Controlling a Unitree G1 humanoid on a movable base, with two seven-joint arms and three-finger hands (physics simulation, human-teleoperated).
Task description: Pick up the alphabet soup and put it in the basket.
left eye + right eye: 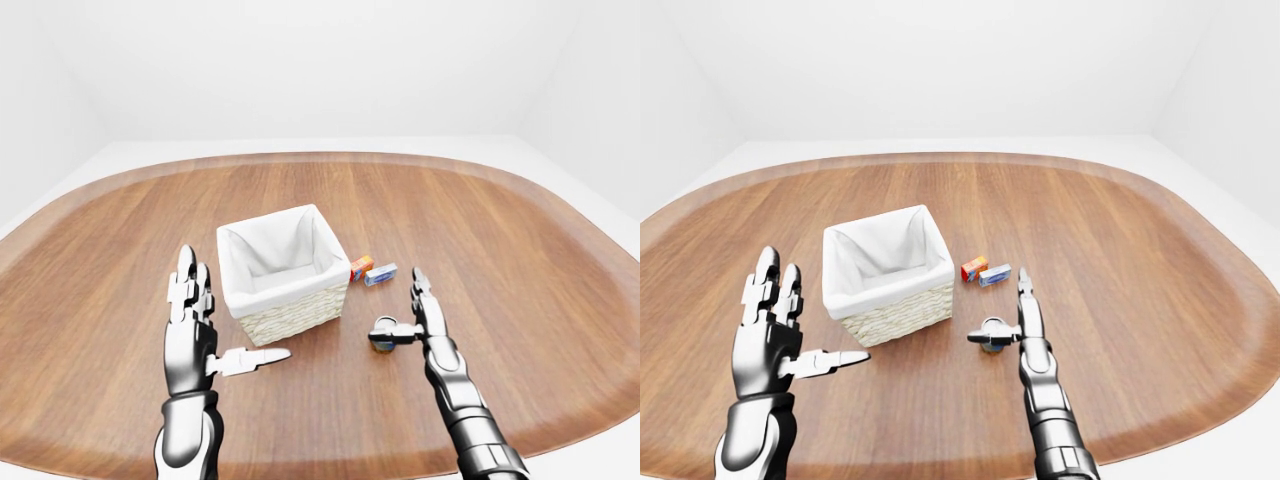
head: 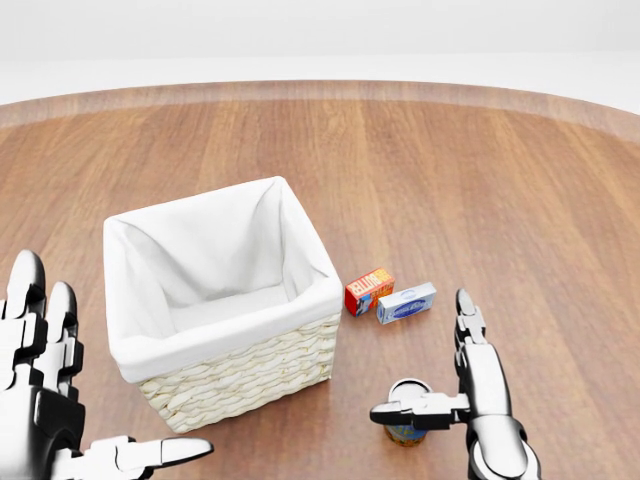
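Observation:
The alphabet soup can (image 2: 405, 432) stands upright on the wooden table (image 2: 520, 200), below and to the right of the basket. The basket (image 2: 240, 380) is wicker with a white cloth lining and holds nothing I can see. My right hand (image 1: 397, 305) is open just right of the can, fingers stretched straight, its thumb (image 2: 400, 411) lying across the can's near side. My left hand (image 1: 810, 315) is open and empty, raised left of the basket with the thumb pointing right.
A small red and orange box (image 2: 368, 291) and a blue and white box (image 2: 406, 302) lie side by side just right of the basket, above the can. The round table's edge curves along the bottom of the eye views.

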